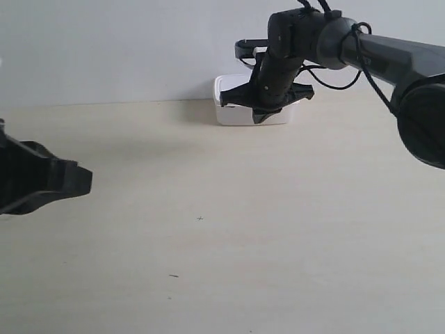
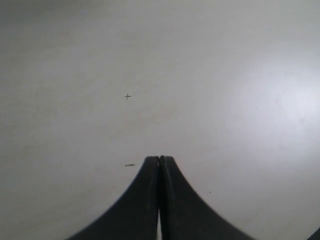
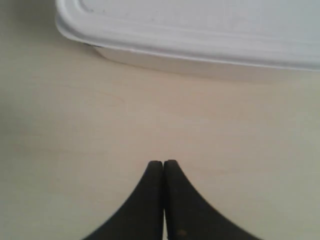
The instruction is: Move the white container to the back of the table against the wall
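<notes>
the white container (image 1: 231, 111) sat at the back of the table (image 1: 243, 229) by the wall (image 1: 104, 42), so i judged the move nearly done, with my right gripper (image 3: 163, 162) and left gripper (image 2: 160, 158) both closed, holding nothing.

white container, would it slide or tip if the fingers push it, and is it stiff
Probably slides rather than tips: the white container is shallow and sits flat on the smooth table. Likely stiff, since its rimmed lid keeps clean straight edges. Possibly light, but its contents are hidden.
</notes>
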`<act>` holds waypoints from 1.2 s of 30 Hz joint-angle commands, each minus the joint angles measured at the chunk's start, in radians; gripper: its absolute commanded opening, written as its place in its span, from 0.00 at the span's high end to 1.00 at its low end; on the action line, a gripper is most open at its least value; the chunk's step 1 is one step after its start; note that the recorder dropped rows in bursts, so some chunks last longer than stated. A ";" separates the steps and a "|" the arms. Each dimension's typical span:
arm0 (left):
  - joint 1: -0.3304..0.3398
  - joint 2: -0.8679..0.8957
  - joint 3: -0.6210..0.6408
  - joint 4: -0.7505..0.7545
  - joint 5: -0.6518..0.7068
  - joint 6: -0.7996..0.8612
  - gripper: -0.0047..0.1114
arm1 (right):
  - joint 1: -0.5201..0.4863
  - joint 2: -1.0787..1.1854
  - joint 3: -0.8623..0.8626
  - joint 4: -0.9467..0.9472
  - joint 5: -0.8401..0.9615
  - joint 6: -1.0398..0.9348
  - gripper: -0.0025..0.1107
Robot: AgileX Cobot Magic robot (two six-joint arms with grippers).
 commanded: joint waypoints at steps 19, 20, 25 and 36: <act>-0.003 -0.664 0.303 0.154 0.211 -0.324 0.96 | 0.012 -0.914 1.133 0.002 -0.485 0.083 0.98; -0.003 -0.696 0.299 0.145 0.211 -0.355 0.96 | 0.012 -0.965 1.194 0.023 -0.509 0.099 0.98; -0.003 -0.850 0.294 0.131 0.269 -0.458 0.96 | 0.012 -1.360 1.555 0.082 -0.626 0.097 0.98; -0.003 -1.018 0.292 0.072 0.378 -0.290 0.96 | 0.012 -2.016 1.684 0.080 -0.600 0.089 0.98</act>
